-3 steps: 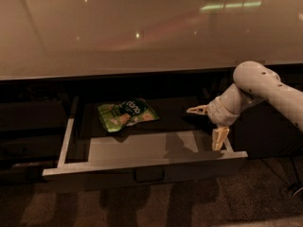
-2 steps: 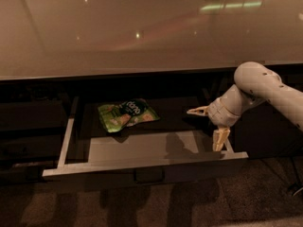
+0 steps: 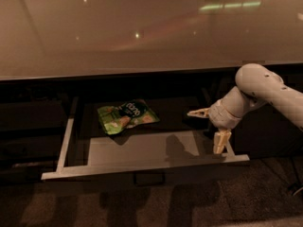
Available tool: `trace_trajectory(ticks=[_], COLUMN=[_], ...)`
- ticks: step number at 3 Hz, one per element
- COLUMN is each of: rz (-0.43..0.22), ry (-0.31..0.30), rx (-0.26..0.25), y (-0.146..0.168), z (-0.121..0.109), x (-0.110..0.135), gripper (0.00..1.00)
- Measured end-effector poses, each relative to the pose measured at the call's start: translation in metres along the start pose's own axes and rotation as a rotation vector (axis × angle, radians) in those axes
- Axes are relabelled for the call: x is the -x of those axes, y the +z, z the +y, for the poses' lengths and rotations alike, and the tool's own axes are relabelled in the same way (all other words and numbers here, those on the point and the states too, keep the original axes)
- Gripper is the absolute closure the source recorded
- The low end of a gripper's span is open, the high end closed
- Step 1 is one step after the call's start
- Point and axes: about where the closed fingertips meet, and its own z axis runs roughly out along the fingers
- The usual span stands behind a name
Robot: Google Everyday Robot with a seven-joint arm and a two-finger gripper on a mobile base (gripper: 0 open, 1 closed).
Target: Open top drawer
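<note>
One top drawer [image 3: 142,166] is standing pulled well out from under the pale worktop [image 3: 142,32], its front rim lying nearest the camera and its small handle [image 3: 149,178] showing at the middle of the front. The claw [image 3: 204,132] is hooked inside the drawer's right end, just behind the front right corner, fingers spread wide and gripping nothing. One finger [image 3: 199,112] is pointing left and the other [image 3: 220,141] is pointing down beside the right rail. A green snack bag [image 3: 127,116] is lying flat inside the drawer, toward the back left, well apart from the claw.
</note>
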Motion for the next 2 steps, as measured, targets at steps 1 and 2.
trace_trajectory(ticks=[1,2], rz=[0.000,0.000], ry=[0.000,-0.004], rx=[0.000,0.003], y=[0.0000,-0.0002], z=[-0.0001,0.0065], x=[0.0001,0.0021], gripper=[0.00,0.00])
